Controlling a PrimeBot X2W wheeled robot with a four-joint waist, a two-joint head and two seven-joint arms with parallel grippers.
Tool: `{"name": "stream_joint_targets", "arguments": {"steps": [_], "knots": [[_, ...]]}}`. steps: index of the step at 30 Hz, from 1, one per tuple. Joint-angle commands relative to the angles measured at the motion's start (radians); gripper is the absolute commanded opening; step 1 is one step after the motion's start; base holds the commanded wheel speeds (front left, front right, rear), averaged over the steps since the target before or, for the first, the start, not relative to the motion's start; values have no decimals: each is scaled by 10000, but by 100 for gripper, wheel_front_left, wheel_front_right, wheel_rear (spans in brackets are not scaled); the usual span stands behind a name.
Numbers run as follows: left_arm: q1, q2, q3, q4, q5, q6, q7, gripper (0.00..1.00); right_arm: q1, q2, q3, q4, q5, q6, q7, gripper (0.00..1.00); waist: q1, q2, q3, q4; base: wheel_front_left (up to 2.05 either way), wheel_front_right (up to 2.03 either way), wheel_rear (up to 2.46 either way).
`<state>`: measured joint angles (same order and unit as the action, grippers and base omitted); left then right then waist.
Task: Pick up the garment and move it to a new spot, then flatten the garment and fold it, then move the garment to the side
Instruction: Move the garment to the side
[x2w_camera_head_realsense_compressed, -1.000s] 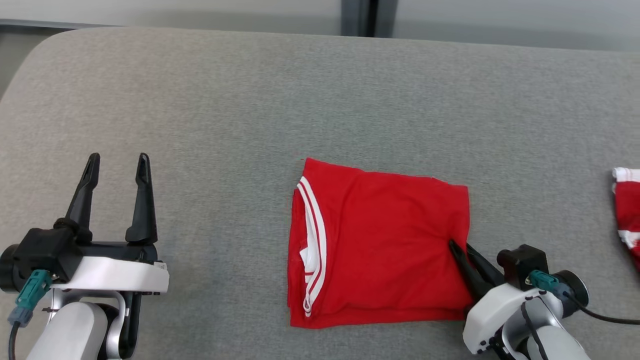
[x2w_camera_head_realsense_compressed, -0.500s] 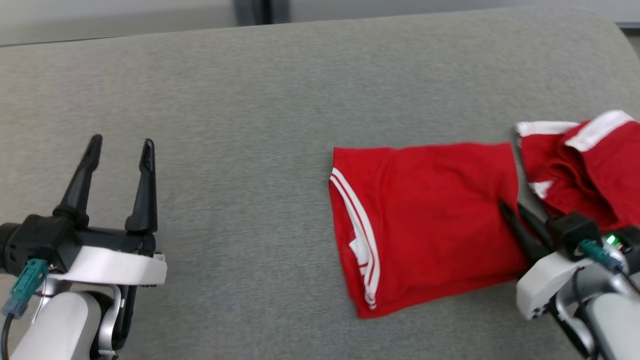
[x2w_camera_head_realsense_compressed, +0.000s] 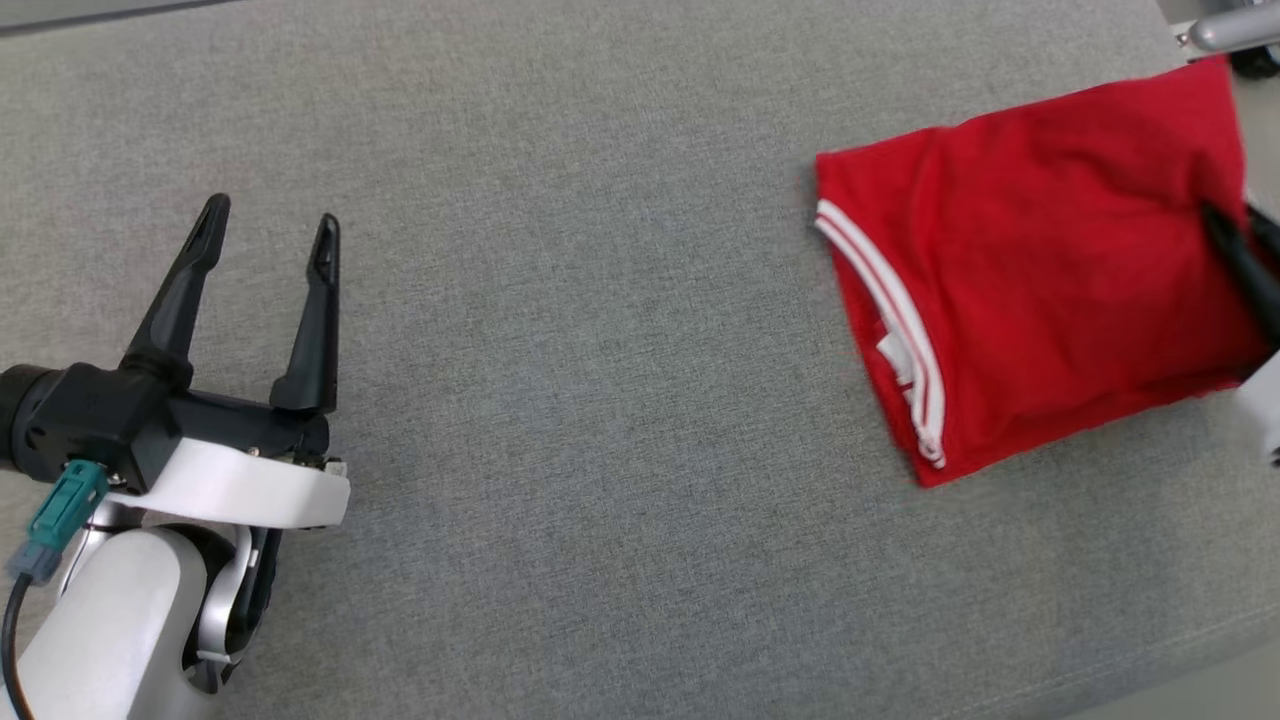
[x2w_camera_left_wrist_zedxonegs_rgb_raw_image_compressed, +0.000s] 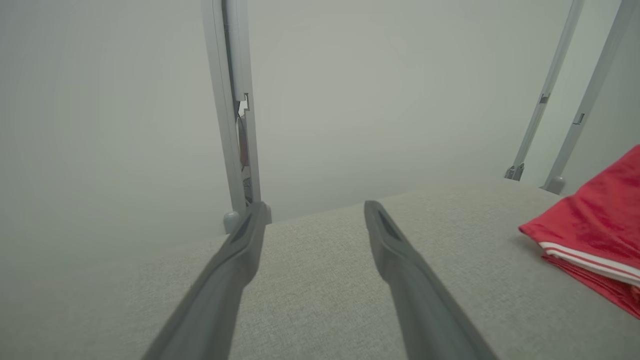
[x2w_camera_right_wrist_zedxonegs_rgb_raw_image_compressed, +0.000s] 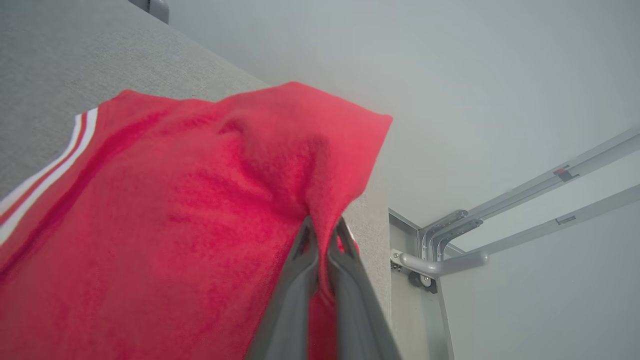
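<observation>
The folded red garment (x2w_camera_head_realsense_compressed: 1040, 270) with white-striped trim lies on the grey padded table (x2w_camera_head_realsense_compressed: 600, 350), close to its right end. My right gripper (x2w_camera_head_realsense_compressed: 1232, 222) is shut on the garment's right edge. In the right wrist view the cloth (x2w_camera_right_wrist_zedxonegs_rgb_raw_image_compressed: 175, 215) bunches up and rises where the right gripper (x2w_camera_right_wrist_zedxonegs_rgb_raw_image_compressed: 324, 225) pinches it. My left gripper (x2w_camera_head_realsense_compressed: 270, 215) hangs open over bare table at the lower left, far from the garment. The left wrist view shows the left gripper (x2w_camera_left_wrist_zedxonegs_rgb_raw_image_compressed: 315, 207) with nothing between its fingers and the garment (x2w_camera_left_wrist_zedxonegs_rgb_raw_image_compressed: 595, 230) at the right.
The table's right end and a grey metal frame (x2w_camera_head_realsense_compressed: 1215, 30) are just beyond the garment; the frame's rails (x2w_camera_right_wrist_zedxonegs_rgb_raw_image_compressed: 450, 260) stand close to the pinch point. The table's front edge (x2w_camera_head_realsense_compressed: 1180, 690) cuts across the lower right corner.
The head view has swung. The garment has slid rightwards across the table in my right gripper's grip, away from the open left gripper. The second red garment seen earlier is out of sight.
</observation>
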<state>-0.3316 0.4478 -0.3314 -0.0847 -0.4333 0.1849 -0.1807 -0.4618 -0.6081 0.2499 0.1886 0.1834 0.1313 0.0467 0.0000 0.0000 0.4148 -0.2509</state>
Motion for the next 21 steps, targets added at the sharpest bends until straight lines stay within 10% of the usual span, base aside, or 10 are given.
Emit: {"name": "stream_joint_targets", "arguments": {"steps": [1,10,11,12,13,21], "knots": [[-219,-4,-18,20,21,-49,-11,100,-313,-446,28,266,279,-8,-42,0,0,0,131,19,0,0,0],[-448,20,-34,139,-18,-85,-50,100,-1245,-1333,349,1923,934,-8,-483,0,0,0,396,214,0,0,0],[-479,5,-42,159,-34,-91,-63,100,-1278,-1295,356,2214,1010,-8,-458,10,0,0,416,260,0,0,0],[-515,-17,-46,171,-52,-93,-85,100,-1342,-1240,422,2442,1049,-6,-462,67,0,0,437,312,0,0,0],[-526,-33,-37,188,-62,-79,-111,100,-1439,-1176,449,2635,1099,-6,-531,100,0,0,447,346,0,0,0],[-282,-98,123,371,-218,96,-290,100,-1152,-574,-103,3926,1592,-4,-875,100,0,0,314,469,0,0,0]]}}
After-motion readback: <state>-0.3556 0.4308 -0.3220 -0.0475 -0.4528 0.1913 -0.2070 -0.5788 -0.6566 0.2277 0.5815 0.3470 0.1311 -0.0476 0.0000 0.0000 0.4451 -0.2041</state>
